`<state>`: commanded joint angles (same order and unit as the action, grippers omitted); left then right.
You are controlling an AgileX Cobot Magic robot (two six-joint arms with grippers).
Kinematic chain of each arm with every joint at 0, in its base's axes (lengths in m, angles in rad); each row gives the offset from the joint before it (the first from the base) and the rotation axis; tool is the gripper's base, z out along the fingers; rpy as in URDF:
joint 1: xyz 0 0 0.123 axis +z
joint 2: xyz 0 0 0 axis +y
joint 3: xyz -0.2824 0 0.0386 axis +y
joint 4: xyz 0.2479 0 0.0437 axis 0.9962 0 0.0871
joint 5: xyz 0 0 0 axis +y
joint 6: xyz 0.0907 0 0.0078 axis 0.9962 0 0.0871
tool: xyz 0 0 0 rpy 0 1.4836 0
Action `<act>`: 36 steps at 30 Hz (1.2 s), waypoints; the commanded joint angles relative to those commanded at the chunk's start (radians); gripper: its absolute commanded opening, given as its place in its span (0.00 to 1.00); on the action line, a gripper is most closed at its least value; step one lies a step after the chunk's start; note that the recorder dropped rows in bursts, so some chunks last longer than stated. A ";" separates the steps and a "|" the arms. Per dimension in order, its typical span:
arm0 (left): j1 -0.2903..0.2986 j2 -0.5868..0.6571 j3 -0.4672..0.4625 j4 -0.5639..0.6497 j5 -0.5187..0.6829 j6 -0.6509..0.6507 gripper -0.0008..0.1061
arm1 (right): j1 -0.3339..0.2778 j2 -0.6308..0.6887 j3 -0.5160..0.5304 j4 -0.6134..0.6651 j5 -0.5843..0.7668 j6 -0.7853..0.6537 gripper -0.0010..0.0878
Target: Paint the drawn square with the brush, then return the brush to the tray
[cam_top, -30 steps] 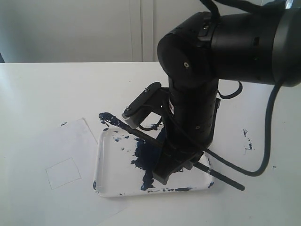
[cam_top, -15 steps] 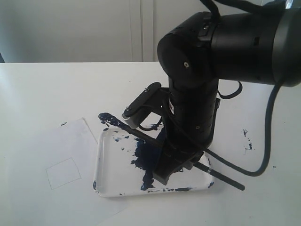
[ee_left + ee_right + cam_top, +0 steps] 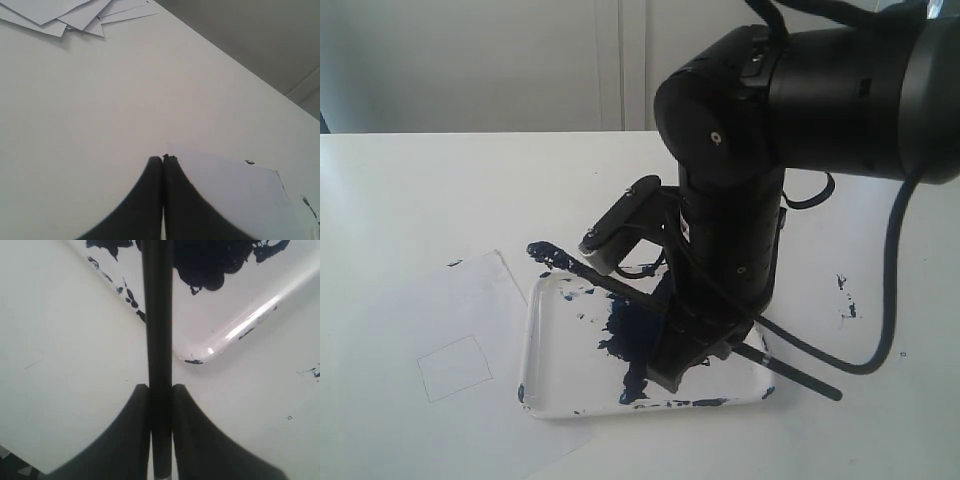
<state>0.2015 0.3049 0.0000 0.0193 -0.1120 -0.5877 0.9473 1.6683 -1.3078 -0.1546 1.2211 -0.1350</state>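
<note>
The brush (image 3: 590,270), a long thin black stick, lies slanted across the tray (image 3: 535,345), its painted tip past the tray's far left corner and its tail end beyond the right rim. My right gripper (image 3: 160,387) is shut on the brush (image 3: 157,315) handle just above the tray (image 3: 240,320) corner. The right arm (image 3: 730,240) hides the grip in the exterior view. The drawn square (image 3: 455,367) is a blank pencilled outline on the paper sheet (image 3: 440,310) left of the tray. My left gripper (image 3: 163,159) is shut and holds nothing, over bare table beside a paper corner (image 3: 240,190).
A dark paint blotch (image 3: 630,335) fills the tray's middle, with flecks along its rim. Paint specks (image 3: 847,305) mark the table right of the tray. A cable (image 3: 890,300) loops off the right arm. A loose stack of sheets (image 3: 65,15) lies farther along the table.
The right wrist has shifted very slightly upward, and the brush tip has edged a little to the left with it. The grip stays the same.
</note>
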 joint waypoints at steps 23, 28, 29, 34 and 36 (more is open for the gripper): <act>-0.412 0.690 -0.415 0.230 0.288 -0.089 0.01 | 0.092 0.080 -0.099 -0.145 0.000 -0.027 0.01; -0.414 0.779 -0.530 0.114 0.408 0.059 0.01 | 0.092 0.080 -0.099 -0.133 0.000 -0.046 0.01; -0.414 0.799 -0.550 0.063 0.424 0.119 0.01 | 0.092 0.080 -0.099 -0.131 0.000 -0.046 0.01; -0.414 0.910 -0.641 -0.158 0.484 0.375 0.01 | 0.092 0.080 -0.099 -0.131 0.000 -0.049 0.01; -0.411 0.958 -0.686 -0.165 0.527 0.394 0.01 | 0.092 0.080 -0.099 -0.131 0.000 -0.049 0.01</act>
<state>-0.2094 1.2630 -0.6858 -0.1457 0.4147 -0.1937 1.0393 1.7487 -1.4067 -0.2852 1.2211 -0.1836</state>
